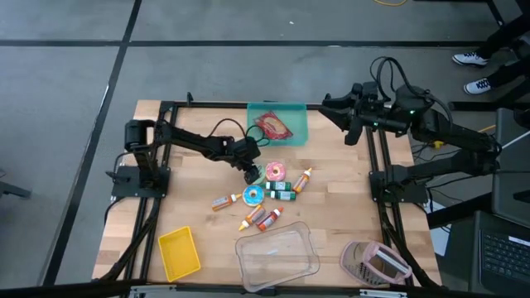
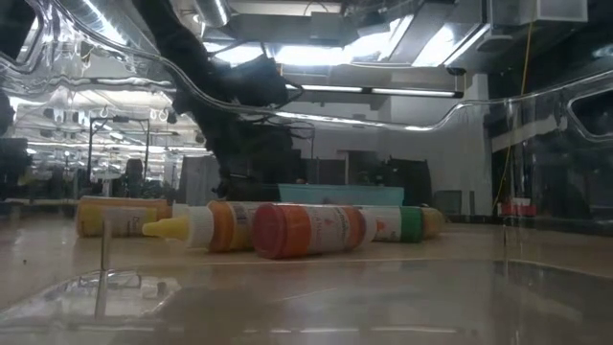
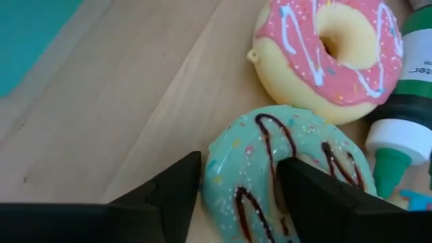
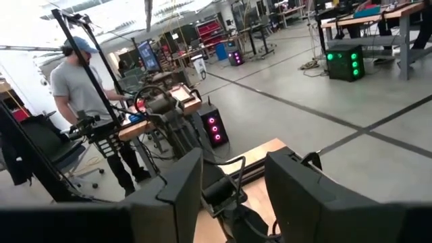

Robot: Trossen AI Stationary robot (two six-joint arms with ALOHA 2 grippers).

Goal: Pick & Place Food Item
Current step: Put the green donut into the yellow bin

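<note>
Teal-iced donut (image 3: 290, 169) sits under the spread, empty left pincer (image 3: 236, 179).

1. Table (image 1: 199, 240): pale wood planks, matt.
2. Clear tub (image 1: 277, 258): glossy see-through plastic.
3. Donuts (image 3: 317, 50): smooth, shiny icing.
4. Yellow tray (image 1: 179, 253): smooth plastic.
5. Frame (image 1: 378, 178): black metal.

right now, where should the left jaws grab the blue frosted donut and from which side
Grip the blue frosted donut across one side of its ring, one jaw in the centre hole and one outside the rim, coming from above. It lies flat on the table, and the left gripper hangs beside it, jaws open.
</note>
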